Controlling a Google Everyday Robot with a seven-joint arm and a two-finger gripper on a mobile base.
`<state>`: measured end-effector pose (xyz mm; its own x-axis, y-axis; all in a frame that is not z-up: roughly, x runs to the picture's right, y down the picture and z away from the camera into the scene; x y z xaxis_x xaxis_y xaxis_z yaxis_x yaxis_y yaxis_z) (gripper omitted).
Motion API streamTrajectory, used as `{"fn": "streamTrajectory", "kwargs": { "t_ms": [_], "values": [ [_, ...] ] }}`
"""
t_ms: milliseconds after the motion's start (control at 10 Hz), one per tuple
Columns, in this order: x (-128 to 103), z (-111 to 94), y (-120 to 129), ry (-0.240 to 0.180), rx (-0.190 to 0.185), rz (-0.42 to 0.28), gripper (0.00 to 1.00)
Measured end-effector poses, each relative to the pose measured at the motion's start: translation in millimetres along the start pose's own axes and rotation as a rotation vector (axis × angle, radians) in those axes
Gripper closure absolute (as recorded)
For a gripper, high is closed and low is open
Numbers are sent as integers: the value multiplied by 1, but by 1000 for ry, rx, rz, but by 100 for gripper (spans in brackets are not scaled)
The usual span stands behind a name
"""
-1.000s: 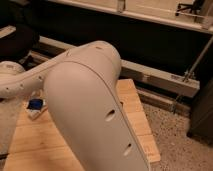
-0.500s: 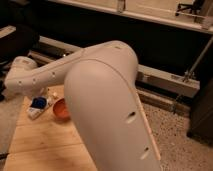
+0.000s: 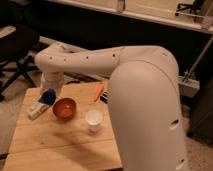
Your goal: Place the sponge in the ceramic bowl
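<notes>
The sponge is in my gripper, in the air over the left of the wooden table, just left of the ceramic bowl and a little behind it. The bowl is round and red-orange, stands upright, and looks empty. My white arm reaches from the right across the back of the table. Its gripper is closed on the sponge, holding it well above the table.
A translucent white cup stands right of the bowl. A white flat object lies at the table's left edge. An orange item and a black bar lie behind the cup. My big arm link covers the table's right side.
The arm's bulky link has swung right and back, uncovering the bowl, the cup and more of the table. The gripper end still holds the sponge.
</notes>
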<state>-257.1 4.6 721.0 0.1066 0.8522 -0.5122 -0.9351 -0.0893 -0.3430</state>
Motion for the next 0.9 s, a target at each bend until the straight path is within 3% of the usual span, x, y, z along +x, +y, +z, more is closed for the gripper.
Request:
{"fn": "streamTrajectory", "kwargs": {
  "t_ms": [200, 400, 500, 700, 900],
  "values": [
    [-12, -10, -33, 2, 22, 1, 89],
    [-36, -14, -74, -58, 86, -27, 89],
    [-45, -12, -81, -95, 111, -52, 89],
    [-67, 6, -80, -213, 160, -138, 89],
    [-65, 41, -46, -294, 149, -220, 89]
  ]
}}
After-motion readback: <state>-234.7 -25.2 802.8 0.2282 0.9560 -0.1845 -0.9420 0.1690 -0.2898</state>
